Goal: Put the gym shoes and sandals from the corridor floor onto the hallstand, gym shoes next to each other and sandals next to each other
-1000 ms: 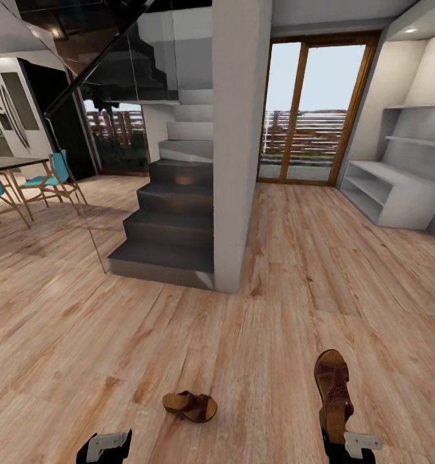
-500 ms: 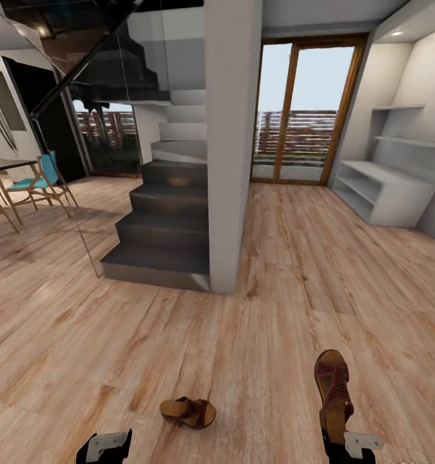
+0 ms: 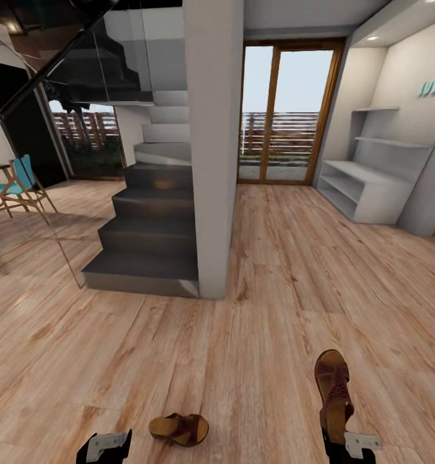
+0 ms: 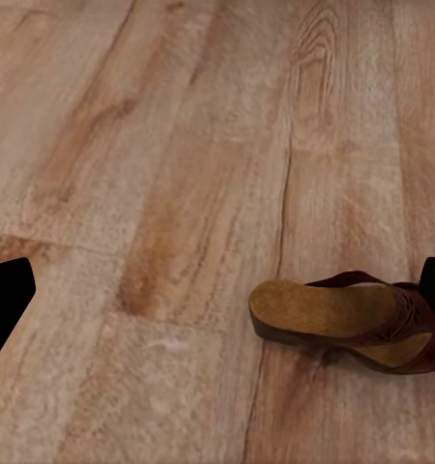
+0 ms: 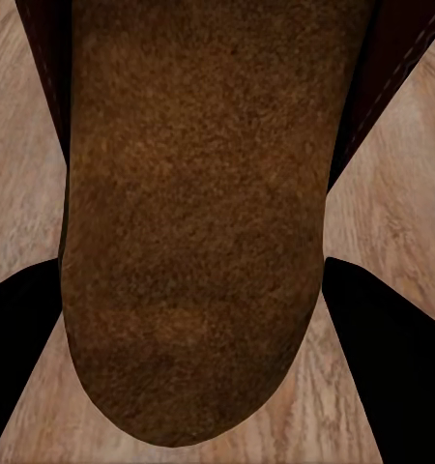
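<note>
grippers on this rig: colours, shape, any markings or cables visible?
In the head view, the left gripper and right gripper are black bodies, each carrying a light-grey angular plate with small dark holes. In the wrist views the fingers show as plain matte-black, tapered shapes. No cables, logos or markings can be made out.

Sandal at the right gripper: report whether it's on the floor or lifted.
Lifted. The sandal is clamped at its heel by the right gripper, its footbed between the dark fingers, above the floor.
</note>
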Robot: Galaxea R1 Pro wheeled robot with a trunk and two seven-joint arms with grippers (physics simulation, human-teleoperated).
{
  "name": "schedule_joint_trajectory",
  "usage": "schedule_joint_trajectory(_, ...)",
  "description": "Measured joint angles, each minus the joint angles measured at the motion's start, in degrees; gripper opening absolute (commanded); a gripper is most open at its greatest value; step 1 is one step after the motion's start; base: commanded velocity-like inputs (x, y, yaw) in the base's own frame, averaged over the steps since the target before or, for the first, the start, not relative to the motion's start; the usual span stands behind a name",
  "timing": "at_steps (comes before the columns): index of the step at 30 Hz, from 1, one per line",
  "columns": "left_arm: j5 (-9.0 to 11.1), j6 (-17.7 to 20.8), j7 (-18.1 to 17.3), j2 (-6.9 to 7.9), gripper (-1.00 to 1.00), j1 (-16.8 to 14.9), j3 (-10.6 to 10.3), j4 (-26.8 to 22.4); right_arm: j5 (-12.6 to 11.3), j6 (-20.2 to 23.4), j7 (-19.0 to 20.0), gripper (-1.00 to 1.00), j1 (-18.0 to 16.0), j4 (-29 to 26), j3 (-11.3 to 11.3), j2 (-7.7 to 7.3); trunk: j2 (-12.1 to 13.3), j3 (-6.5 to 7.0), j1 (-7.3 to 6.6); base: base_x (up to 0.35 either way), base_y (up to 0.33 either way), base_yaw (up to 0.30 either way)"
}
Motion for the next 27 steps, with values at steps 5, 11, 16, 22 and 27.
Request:
schedule_joint_trajectory(5,0.0,-0.02,0.0,0.0,1.0,0.0,0.01,0.0,0.09,0.0,-0.05,-1.0,0.0,0.01,0.0,-0.06,0.0,0.0,0.0,0.005,0.001,-0.003)
schedule_joint_trajectory(11,0.0,-0.01,0.0,0.0,1.0,0.0,0.06,-0.01,0.12,0.0,-0.08,-1.0,0.0,0.01,0.01,-0.07,0.0,0.0,0.0,0.005,0.0,0.0)
schedule_joint_trajectory(16,0.0,0.04,0.0,0.0,1.0,0.0,0.02,-0.05,0.07,0.0,-0.09,-1.0,0.0,-0.03,0.0,-0.07,0.0,0.0,-0.02,0.149,0.0,0.0)
schedule_joint_trajectory(22,0.0,0.05,0.0,0.0,1.0,0.0,0.03,-0.08,-0.02,0.0,-0.09,-1.0,0.0,-0.07,0.0,-0.07,0.0,0.0,-0.01,0.201,0.0,0.0)
schedule_joint_trajectory(27,0.0,-0.01,0.0,0.0,1.0,0.0,0.05,-0.08,-0.03,0.0,-0.09,-1.0,0.0,-0.04,0.01,-0.07,0.0,0.0,0.0,0.045,0.0,0.0)
